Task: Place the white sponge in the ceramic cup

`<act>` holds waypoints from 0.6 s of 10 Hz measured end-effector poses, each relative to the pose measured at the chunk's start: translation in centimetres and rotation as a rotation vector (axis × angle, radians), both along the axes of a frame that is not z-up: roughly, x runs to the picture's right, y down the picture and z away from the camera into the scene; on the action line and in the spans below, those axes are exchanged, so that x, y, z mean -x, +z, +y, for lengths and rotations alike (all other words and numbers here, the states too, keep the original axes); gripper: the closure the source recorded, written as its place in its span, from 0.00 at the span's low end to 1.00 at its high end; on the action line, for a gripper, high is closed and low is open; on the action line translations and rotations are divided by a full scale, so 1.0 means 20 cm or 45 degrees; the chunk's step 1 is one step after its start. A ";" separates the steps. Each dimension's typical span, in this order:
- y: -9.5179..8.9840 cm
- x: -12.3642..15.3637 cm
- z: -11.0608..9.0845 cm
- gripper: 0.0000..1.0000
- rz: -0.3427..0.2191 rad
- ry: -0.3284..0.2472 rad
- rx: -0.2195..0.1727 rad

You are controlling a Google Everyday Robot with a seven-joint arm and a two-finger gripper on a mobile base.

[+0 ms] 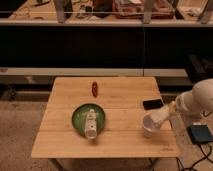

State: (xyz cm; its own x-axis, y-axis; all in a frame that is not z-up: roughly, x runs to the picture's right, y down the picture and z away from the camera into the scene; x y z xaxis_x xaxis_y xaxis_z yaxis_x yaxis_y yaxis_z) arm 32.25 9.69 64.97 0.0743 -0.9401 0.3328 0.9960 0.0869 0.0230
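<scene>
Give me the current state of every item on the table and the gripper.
ceramic cup: upright, near the table's right front edge.
gripper: shut, just above the cup.
white sponge: held in the gripper.
bottle: lying on the green plate.
red object: lying at rear.
black object: flat.
</scene>
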 end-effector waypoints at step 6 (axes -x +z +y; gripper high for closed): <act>0.09 -0.03 0.05 1.00 -0.029 -0.023 0.037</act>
State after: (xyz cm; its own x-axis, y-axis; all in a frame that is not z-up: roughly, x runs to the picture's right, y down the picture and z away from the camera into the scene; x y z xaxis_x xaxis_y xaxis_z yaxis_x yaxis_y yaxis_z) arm 32.83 10.77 66.77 0.0498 -0.9312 0.3611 0.9966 0.0701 0.0434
